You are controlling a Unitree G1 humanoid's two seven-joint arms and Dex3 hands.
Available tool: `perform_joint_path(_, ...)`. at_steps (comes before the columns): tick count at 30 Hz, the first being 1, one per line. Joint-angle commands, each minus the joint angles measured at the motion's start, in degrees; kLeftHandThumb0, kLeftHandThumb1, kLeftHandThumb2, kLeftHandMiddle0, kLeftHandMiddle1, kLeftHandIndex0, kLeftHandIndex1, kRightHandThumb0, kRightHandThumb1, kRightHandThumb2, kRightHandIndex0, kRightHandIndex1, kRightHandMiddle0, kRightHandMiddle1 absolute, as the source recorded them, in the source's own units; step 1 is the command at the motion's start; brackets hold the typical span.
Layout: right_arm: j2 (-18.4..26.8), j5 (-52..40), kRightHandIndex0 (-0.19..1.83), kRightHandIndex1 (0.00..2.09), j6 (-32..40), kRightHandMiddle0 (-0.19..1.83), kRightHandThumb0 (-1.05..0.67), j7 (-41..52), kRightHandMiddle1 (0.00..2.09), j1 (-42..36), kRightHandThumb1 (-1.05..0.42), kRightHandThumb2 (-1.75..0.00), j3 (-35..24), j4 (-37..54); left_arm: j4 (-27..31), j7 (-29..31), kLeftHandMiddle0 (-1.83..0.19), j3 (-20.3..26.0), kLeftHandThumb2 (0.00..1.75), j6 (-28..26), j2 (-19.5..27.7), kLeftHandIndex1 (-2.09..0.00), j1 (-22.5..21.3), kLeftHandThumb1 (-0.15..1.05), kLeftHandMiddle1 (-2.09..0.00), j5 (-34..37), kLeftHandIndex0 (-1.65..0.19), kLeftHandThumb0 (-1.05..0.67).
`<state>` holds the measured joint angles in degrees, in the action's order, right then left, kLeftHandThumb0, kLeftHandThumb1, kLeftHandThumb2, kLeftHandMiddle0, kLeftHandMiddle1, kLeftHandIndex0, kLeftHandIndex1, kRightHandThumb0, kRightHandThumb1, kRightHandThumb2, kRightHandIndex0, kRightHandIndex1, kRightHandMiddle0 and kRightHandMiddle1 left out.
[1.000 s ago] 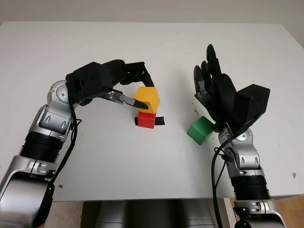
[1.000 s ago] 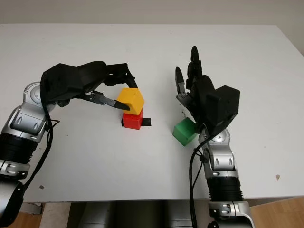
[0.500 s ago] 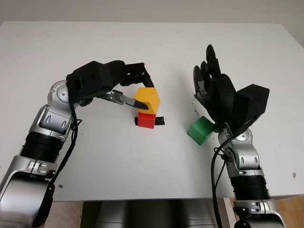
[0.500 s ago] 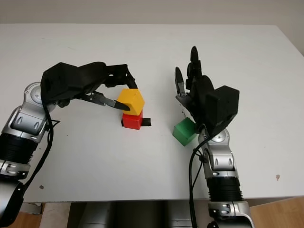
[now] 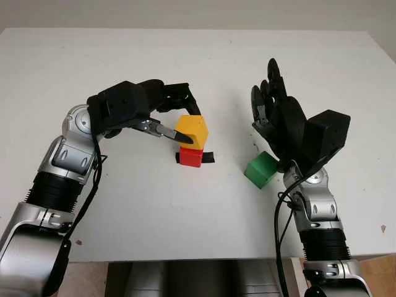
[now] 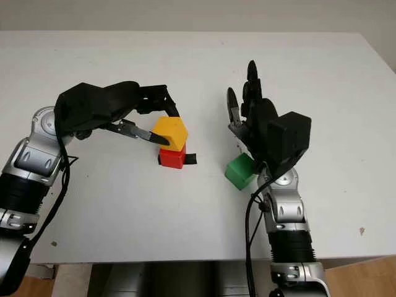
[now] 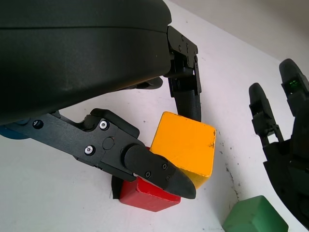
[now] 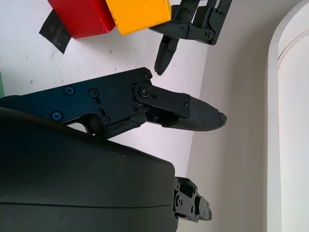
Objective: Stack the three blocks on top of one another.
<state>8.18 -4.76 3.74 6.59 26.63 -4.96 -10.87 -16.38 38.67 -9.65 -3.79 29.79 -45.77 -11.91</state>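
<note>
Half the red block [image 5: 190, 156] hides under the yellow block [image 5: 192, 130].

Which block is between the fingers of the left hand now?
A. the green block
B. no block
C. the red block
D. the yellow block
D: the left hand grips the yellow block, which sits tilted on the red block.
</note>
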Motion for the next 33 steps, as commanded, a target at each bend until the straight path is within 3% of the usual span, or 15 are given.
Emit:
perform_joint_path(1,-0.2,0.1,-0.19,0.0,-0.4,-0.19,-0.59,-0.1,0.0,0.1,-1.05,-0.63,0.1,0.5,1.9,0.4,-0.23,-0.5,0.06,-0.3,1.0,-1.75,-0.8,1.04,-0.04,-0.8,-0.22,-0.51)
perform_joint_path(17,-0.2,-0.3,-0.19,0.0,-1.0,-0.19,-0.61,0.5,0.0,-0.1,-1.05,-0.63,-0.1,0.2,5.9,1.1,-0.22,-0.9,0.06,-3.6,1.7,-1.72,0.6,1.04,-0.05,-1.6,-0.23,-0.5)
perform_joint_path(33,-0.2,-0.2,-0.19,0.0,-1.1,-0.19,-0.6,0.3,0.0,-0.1,-1.05,-0.63,-0.2,0.0,5.2,-0.7,-0.23,-1.5,0.05,-3.5,0.9,-1.71,0.9,1.04,-0.06,-2.1,-0.26,-0.53)
